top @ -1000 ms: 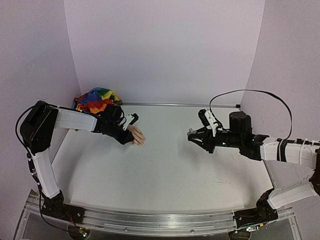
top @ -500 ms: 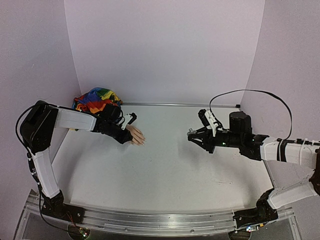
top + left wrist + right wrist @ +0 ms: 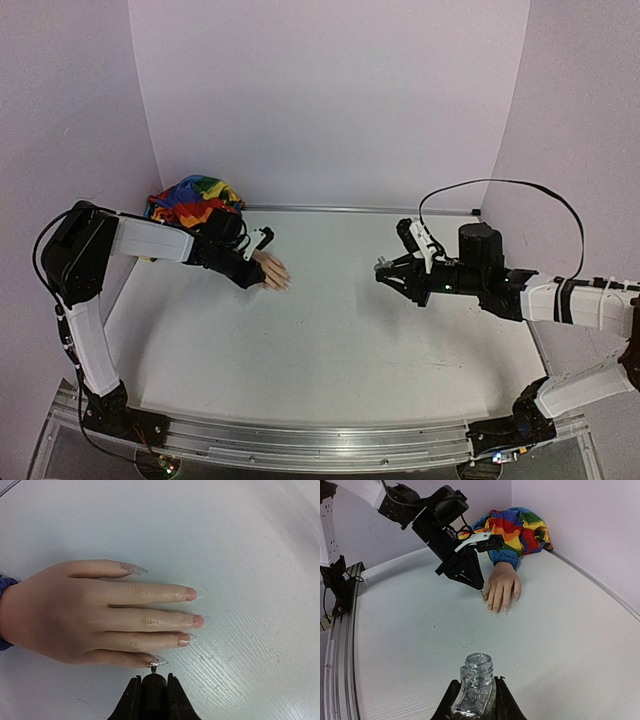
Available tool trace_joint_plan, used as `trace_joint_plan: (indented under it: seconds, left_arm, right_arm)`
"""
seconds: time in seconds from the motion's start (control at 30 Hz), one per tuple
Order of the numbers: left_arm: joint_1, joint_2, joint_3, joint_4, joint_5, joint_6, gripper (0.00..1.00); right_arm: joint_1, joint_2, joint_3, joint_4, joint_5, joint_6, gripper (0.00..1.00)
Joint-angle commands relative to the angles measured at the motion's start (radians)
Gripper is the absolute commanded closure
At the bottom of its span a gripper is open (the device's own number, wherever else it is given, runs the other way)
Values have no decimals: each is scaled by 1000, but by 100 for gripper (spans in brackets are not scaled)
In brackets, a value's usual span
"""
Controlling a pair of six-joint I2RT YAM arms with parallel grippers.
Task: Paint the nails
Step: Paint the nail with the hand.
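Note:
The pale fake hand (image 3: 95, 615) lies flat on the white table, fingers close together, its rainbow sleeve (image 3: 195, 198) bunched at the back left corner. Its nails show in the left wrist view: the little finger's nail (image 3: 158, 661) is glittery, while the middle nail (image 3: 198, 621) is plain pink. My left gripper (image 3: 154, 681) is shut on a black brush cap (image 3: 154, 692), and the short brush tip touches the little finger's nail. My right gripper (image 3: 476, 692), out at the right of the table, is shut on an open glass bottle (image 3: 476, 680) of silver glitter polish, held upright.
White walls close in the table at the back and on both sides. A metal strip (image 3: 592, 582) runs along the foot of the back wall. The left arm (image 3: 440, 520) reaches over the table beside the hand. A black cable (image 3: 500, 185) loops above the right arm.

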Motion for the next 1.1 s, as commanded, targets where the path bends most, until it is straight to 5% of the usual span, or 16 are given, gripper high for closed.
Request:
trace_joint_plan:
  seconds: [0.0, 1.07]
  left_arm:
    - [2, 11, 45, 22, 18, 4, 100]
    - [0, 37, 59, 22, 35, 9, 100]
  right_arm:
    - [2, -2, 24, 40, -23, 0, 100]
    - [2, -5, 21, 40, -22, -1, 100]
